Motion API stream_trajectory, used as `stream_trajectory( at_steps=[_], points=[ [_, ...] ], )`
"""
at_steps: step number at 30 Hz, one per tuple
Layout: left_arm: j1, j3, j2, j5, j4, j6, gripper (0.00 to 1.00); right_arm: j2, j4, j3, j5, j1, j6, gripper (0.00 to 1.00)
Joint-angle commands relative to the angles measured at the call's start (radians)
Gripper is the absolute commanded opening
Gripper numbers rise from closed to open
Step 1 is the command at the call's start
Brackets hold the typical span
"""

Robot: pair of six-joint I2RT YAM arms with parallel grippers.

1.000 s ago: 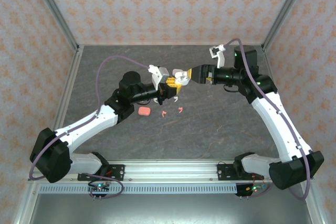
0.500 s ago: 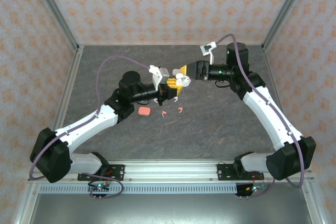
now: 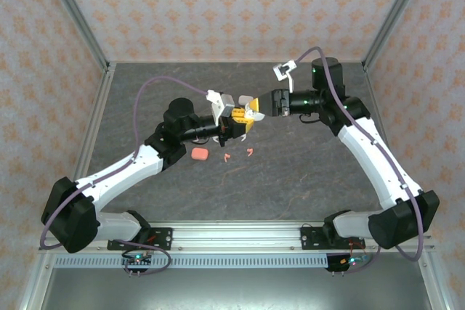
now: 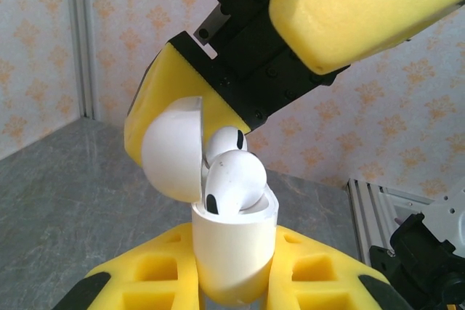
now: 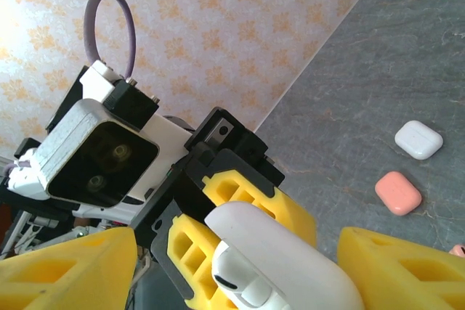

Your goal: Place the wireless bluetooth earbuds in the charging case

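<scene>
Salmon case (image 3: 200, 154) and two salmon earbuds (image 3: 227, 157) lie on the table (image 3: 305, 179), nearer than the grippers. Left gripper (image 3: 236, 117) clamps the open white charging case (image 4: 234, 252) holding two white earbuds (image 4: 232, 179). Right gripper (image 3: 252, 109) straddles its lid, jaws parted.

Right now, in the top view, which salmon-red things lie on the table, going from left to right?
salmon-red case → salmon-red earbud → second salmon-red earbud
</scene>
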Motion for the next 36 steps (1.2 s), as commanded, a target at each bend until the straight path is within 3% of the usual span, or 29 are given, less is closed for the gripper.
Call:
stream_trajectory(
  at_steps=[1, 13, 17, 20, 25, 32, 36],
  points=[
    [0.005, 0.023, -0.014, -0.012, 0.003, -0.009, 0.00, -0.057, -0.023, 0.032, -0.014, -0.002, -0.059, 0.73],
    [0.005, 0.024, -0.010, -0.026, -0.006, -0.010, 0.00, -0.100, -0.113, 0.003, 0.113, -0.033, -0.107, 0.76],
    [0.007, 0.027, -0.008, -0.066, -0.034, -0.009, 0.00, -0.125, -0.147, 0.004, 0.377, -0.061, -0.086, 0.82],
    [0.022, 0.038, 0.006, -0.111, -0.090, -0.011, 0.00, -0.173, -0.146, -0.028, 0.633, -0.080, -0.061, 0.91],
    [0.111, 0.080, 0.100, -0.131, -0.187, -0.078, 0.00, -0.239, -0.147, -0.112, 0.968, -0.082, -0.015, 1.00],
    [0.214, 0.278, 0.354, -0.104, -0.426, -0.065, 0.00, -0.253, -0.176, -0.171, 1.086, -0.081, 0.012, 0.99],
    [0.281, 0.422, 0.527, -0.173, -0.555, -0.121, 0.00, -0.282, -0.161, -0.196, 1.139, -0.081, 0.004, 0.99]
  ],
)
